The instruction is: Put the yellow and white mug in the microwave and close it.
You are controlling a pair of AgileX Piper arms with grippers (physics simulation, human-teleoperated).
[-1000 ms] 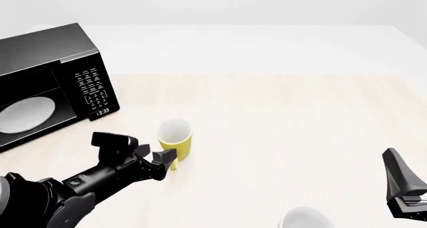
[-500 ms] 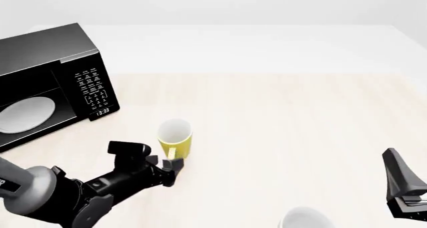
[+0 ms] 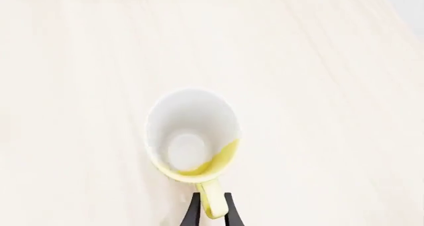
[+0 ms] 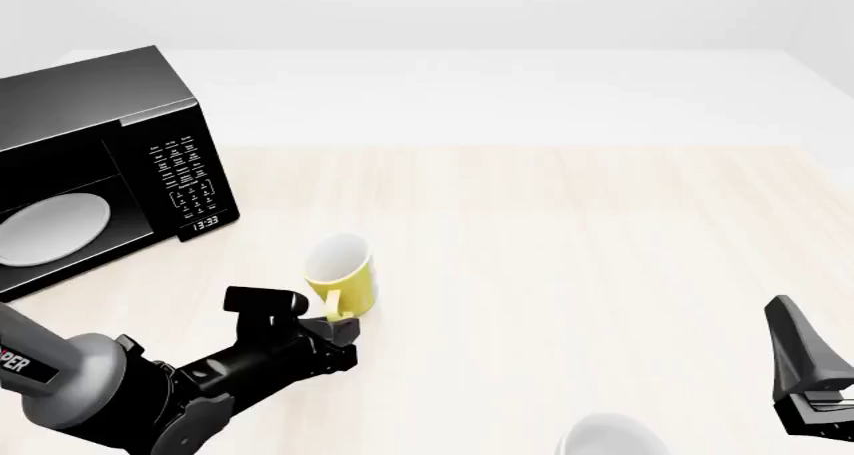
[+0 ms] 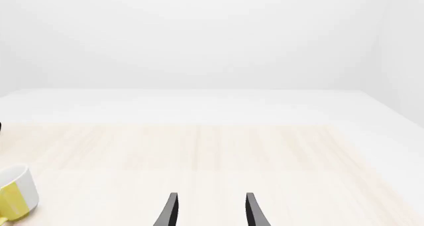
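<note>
The mug (image 4: 340, 270) sits on the table (image 4: 574, 235) just in front of and to the right of the microwave (image 4: 100, 160), leaning a little to the left, its white inside showing. Its loop handle (image 3: 212, 203) points back toward the left arm. The left gripper (image 4: 336, 322) has its 2 black fingers (image 3: 192, 213) closed narrowly around that handle, one on each side and touching it, as the left wrist view shows from above. Whether the mug's base is off the table cannot be told.

The microwave stands at the far left of the table, its door side open toward the camera, with the white turntable plate (image 4: 51, 227) visible inside and the keypad (image 4: 184, 175) and clock display (image 4: 204, 221) on its right face.

The right gripper (image 5: 208, 211) hovers low at the near right, well apart from the mug, its 2 fingers parted with nothing between them. A white rounded object (image 4: 611, 437) lies at the near edge beside it.
</note>
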